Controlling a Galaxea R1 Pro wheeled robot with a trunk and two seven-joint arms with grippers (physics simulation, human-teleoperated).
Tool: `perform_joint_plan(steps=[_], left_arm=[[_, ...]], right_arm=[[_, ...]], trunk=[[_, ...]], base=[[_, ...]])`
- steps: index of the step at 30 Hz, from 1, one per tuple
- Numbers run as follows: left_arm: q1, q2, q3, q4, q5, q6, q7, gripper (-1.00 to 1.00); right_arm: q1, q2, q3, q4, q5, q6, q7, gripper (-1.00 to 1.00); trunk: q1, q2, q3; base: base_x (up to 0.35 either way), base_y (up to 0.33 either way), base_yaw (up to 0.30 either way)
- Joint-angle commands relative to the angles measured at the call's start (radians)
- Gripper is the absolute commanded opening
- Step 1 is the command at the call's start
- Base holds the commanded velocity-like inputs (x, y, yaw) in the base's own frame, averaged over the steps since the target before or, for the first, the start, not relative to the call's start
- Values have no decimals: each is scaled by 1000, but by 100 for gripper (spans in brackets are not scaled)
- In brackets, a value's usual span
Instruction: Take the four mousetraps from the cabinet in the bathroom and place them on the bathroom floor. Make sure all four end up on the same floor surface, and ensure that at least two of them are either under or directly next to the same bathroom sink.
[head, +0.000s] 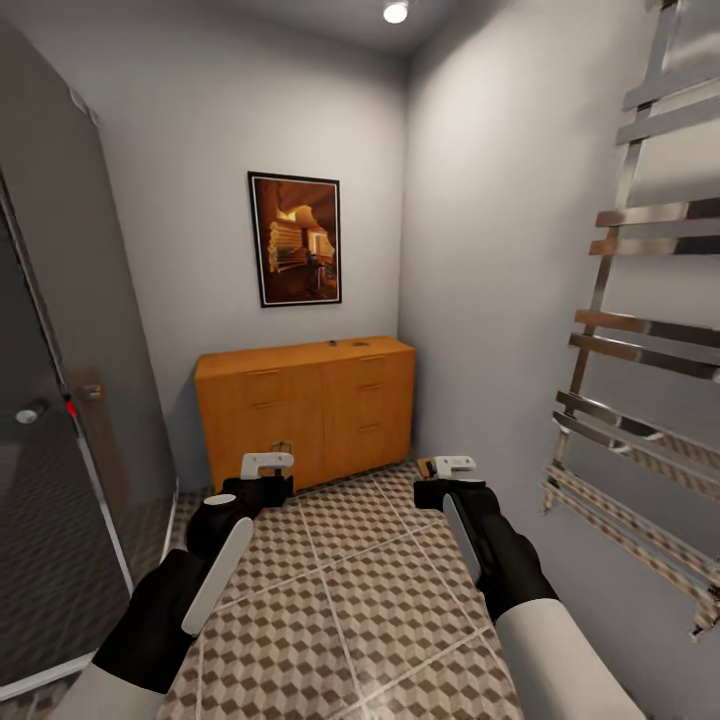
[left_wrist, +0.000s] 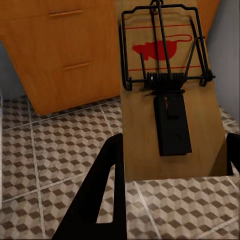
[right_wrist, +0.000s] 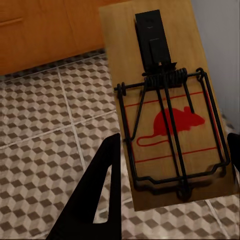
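From the head camera the mousetraps are tiny and hard to read: just a sliver of brown board pokes out behind the left gripper (head: 268, 464) and a small tan corner beside the right gripper (head: 452, 467). The wrist views sort it out. In the left wrist view a mousetrap (left_wrist: 167, 90) sits between the two dark fingers (left_wrist: 102, 195), wire bar and a red mouse print on the board, its far end cut off by the frame edge. The right wrist view shows the same kind of deal, another mousetrap (right_wrist: 167, 107) pinched between that gripper's fingers (right_wrist: 100, 192). The second finger in each wrist view is barely a dark edge at the frame border. So both sets of jaws are clamped on a trap each, held up in the air over the bathroom floor (head: 340, 600).

Both arms reach forward and low, forearms angled in slightly, grippers at about the same height and well apart, pointing at the cabinet (head: 305, 405).

The cabinet stands against the back wall, doors and drawers shut as far as can be seen. A couple of small dark things lie on its flat top (head: 345, 343), too small to identify. A framed picture (head: 295, 238) hangs above it. A chrome towel rail (head: 640, 330) runs down the right wall, partly cut off, and a dark glass shower panel (head: 50, 430) takes the left side.
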Motion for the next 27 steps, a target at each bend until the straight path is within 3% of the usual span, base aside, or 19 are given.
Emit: perform_joint_plan(steps=[1, 12, 27], left_arm=[[-1, 1, -3, -1, 9, 2, 11, -100], [-1, 1, -3, -1, 8, 2, 11, -100], [-1, 3, -3, 3, 11, 0, 10, -100]], right_arm=[[-1, 0, 2, -1, -3, 5, -5, -100], [-1, 0, 0, -1, -8, 5, -5, -100], [-1, -1, -1, 0, -9, 7, -6, -100]], trunk=[[-1, -1, -1], [-1, -1, 0], [-1, -1, 8]], base=[[-345, 0, 0], [-331, 0, -88], [-32, 0, -266]])
